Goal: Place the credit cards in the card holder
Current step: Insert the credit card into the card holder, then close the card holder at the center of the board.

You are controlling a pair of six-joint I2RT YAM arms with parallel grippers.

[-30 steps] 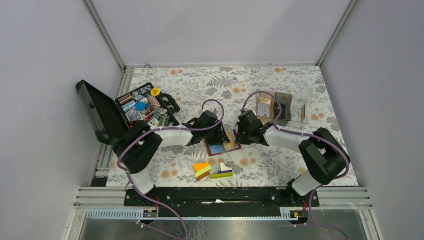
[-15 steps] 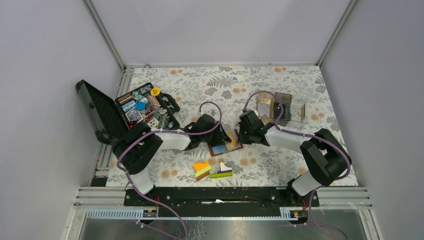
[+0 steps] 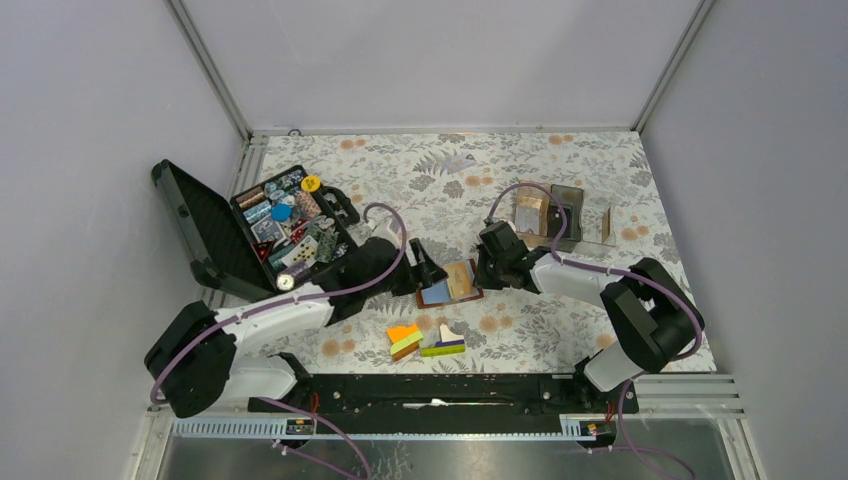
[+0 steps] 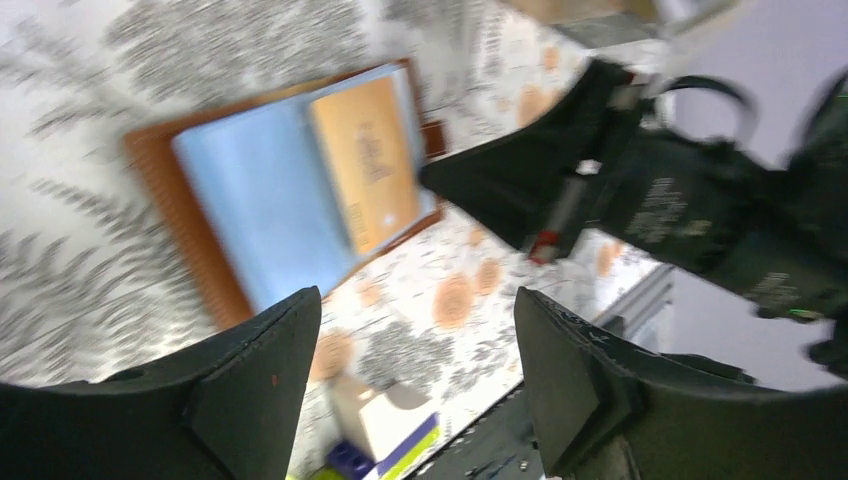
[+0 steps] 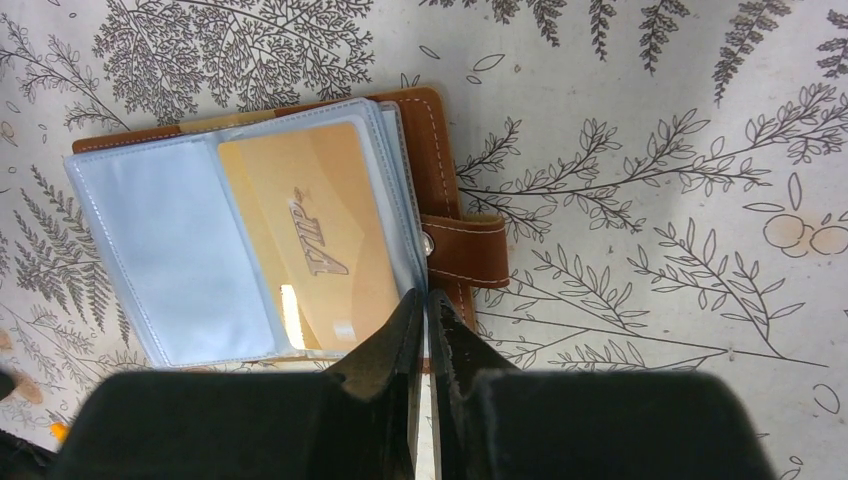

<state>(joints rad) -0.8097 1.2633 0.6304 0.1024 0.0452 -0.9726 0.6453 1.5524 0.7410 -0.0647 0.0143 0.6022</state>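
The brown leather card holder (image 3: 448, 284) lies open on the flowered table. A tan card (image 5: 310, 240) marked VIP sits in its right clear sleeve; the left sleeve (image 5: 170, 250) looks pale blue. My right gripper (image 5: 428, 298) is shut, with its tips on the holder's right edge (image 5: 442, 170) just below the snap tab (image 5: 468, 250). My left gripper (image 4: 415, 300) is open and empty, hovering just left of the holder (image 4: 170, 210), and the tan card (image 4: 365, 160) shows beyond it. In the top view the left gripper (image 3: 428, 272) and the right gripper (image 3: 483, 272) flank the holder.
An open black tool case (image 3: 215, 230) full of small parts stands at the left. Orange, green and purple blocks (image 3: 425, 340) lie near the front edge, also in the left wrist view (image 4: 385, 425). Clear and brown compartment boxes (image 3: 560, 215) stand at the back right.
My left arm has swung back to the left and its gripper has drawn off the holder. The right gripper has stayed on the holder's right edge.
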